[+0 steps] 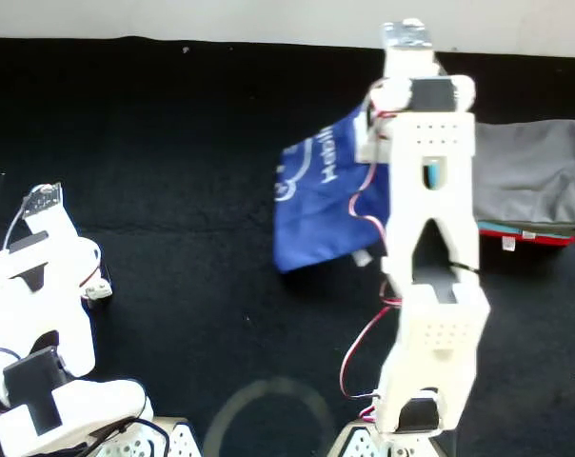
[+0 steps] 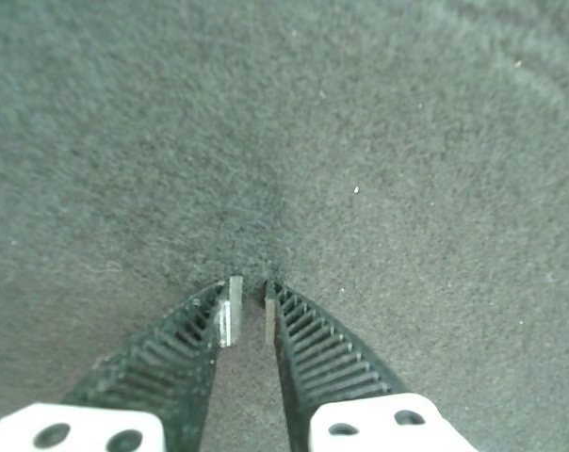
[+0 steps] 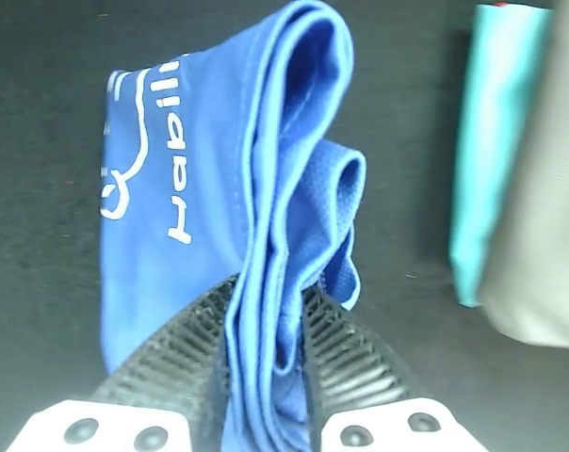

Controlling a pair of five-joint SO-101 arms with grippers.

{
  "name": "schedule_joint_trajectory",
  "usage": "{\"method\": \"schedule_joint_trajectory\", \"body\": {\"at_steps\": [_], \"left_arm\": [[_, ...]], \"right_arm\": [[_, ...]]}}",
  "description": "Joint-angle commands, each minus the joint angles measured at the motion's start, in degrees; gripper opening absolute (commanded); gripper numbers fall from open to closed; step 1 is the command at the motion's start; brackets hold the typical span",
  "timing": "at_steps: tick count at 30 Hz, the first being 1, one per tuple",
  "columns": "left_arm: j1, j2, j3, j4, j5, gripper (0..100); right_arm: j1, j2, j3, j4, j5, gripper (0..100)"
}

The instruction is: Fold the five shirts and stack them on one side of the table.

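A folded blue shirt (image 1: 321, 200) with white print hangs over the black table, partly under the right arm. In the right wrist view my right gripper (image 3: 264, 311) is shut on a bunched edge of the blue shirt (image 3: 266, 188), whose folds hang between the black ribbed fingers (image 3: 186, 344). A stack of folded shirts (image 1: 535, 181), grey on top with teal and red edges below, lies at the table's right side. My left gripper (image 2: 249, 306) rests on bare black cloth at the near left, its tips nearly touching with nothing between them.
The black tablecloth (image 1: 173, 143) stretches open across the left and middle. A faint ring mark (image 1: 268, 409) shows near the front edge between the two arm bases. The teal shirt edge (image 3: 496, 141) lies close beside the held blue shirt.
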Motion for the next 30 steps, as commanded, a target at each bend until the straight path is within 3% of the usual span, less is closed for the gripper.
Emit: {"method": "schedule_joint_trajectory", "body": {"at_steps": [1, 17, 30], "left_arm": [[-0.22, -0.13, 0.22, -1.14, -0.18, 7], [-0.31, -0.13, 0.22, -1.14, -0.18, 7], [-0.22, -0.13, 0.22, -1.14, -0.18, 7]], "right_arm": [[5.23, -5.41, 0.31, 0.57, 1.49, 0.6], [13.49, -5.67, -0.31, -9.98, 17.32, 0.6], [6.11, -5.67, -17.80, -3.38, 18.46, 0.6]]}}
